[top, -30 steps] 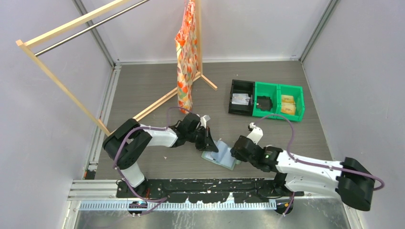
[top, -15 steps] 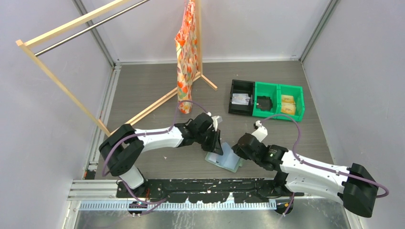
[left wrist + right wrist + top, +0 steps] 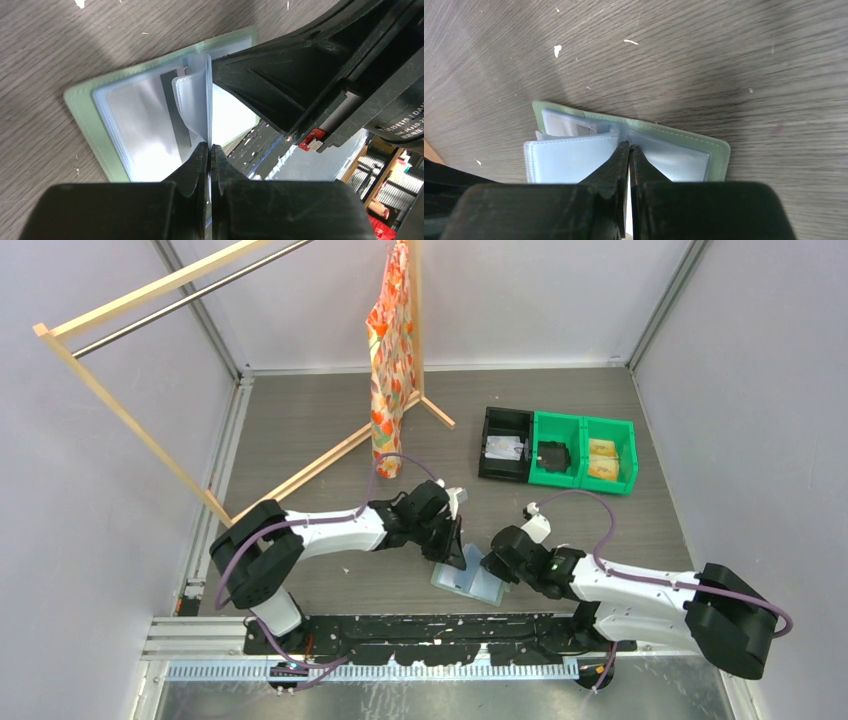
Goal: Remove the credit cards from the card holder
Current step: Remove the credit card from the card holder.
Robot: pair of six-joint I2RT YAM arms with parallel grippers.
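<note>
The sage-green card holder (image 3: 468,583) lies open on the table near the front edge, its pale blue-grey sleeves up. My left gripper (image 3: 456,554) is at its far left side. In the left wrist view the gripper (image 3: 210,148) is shut on the edge of a sleeve (image 3: 199,95) lifted from the holder (image 3: 82,107). My right gripper (image 3: 497,567) is at its right side. In the right wrist view it (image 3: 629,147) is shut at the middle fold of the holder (image 3: 704,145), a thin pale strip between its fingers. A grey card edge (image 3: 175,107) shows in one sleeve.
A black bin (image 3: 505,443) and a green two-part bin (image 3: 584,450) stand at the back right. A wooden clothes rack with an orange patterned cloth (image 3: 390,360) stands at the back, its base bar (image 3: 330,458) running across the table's left. The black front rail (image 3: 400,625) is just in front of the holder.
The left gripper has moved right and nearer, and the card holder has shifted with it toward the front edge. The right gripper stays at the holder's right side, and that arm's elbow has shifted.
</note>
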